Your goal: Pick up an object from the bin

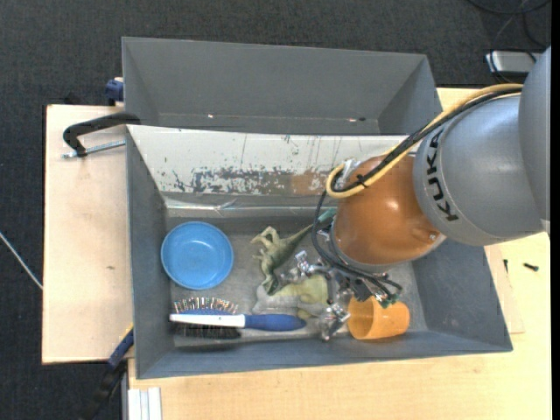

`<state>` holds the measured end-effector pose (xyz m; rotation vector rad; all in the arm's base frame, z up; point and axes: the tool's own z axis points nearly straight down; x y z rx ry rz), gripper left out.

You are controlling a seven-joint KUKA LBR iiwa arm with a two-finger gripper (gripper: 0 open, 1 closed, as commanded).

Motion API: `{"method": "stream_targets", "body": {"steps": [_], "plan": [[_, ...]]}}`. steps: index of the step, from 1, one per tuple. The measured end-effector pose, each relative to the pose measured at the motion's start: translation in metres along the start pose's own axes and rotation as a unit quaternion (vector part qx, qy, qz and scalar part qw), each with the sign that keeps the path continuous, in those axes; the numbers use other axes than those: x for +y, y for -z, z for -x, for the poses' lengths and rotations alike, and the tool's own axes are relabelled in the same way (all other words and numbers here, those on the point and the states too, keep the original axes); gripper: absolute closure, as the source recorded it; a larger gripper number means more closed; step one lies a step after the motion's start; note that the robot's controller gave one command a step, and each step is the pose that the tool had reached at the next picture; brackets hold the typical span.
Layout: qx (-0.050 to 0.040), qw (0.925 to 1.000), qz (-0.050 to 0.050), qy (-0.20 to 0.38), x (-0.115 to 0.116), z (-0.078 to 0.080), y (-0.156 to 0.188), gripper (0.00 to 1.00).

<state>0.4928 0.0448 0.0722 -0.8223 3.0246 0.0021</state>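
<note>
My gripper [318, 292] reaches down under the orange wrist cover, in the front middle of the bin. Its two metal fingers [305, 267] stand apart, so it is open. It is low over a pale yellow-green soft thing [293, 292] that lies against a green toy dinosaur [278, 252]. An orange cup [380, 319] lies on its side just right of the gripper, touching or nearly touching the nearer finger. A hairbrush with a blue handle [254, 323] lies along the front wall, its handle end close to the gripper.
A round blue bowl [197, 254] sits at the left of the bin floor. The arm and its orange cover hide the right middle of the floor. The back wall rises steeply behind.
</note>
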Motion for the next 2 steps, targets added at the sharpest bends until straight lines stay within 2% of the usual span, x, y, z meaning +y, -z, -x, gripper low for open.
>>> {"method": "stream_targets", "body": {"steps": [1,2], "plan": [[0.0011,1.0,0.0,0.0,0.0005,0.0017,0.0015,0.0],[-0.0024,1.0,-0.001,0.0,0.0002,0.0038,0.0025,1.0]]}}
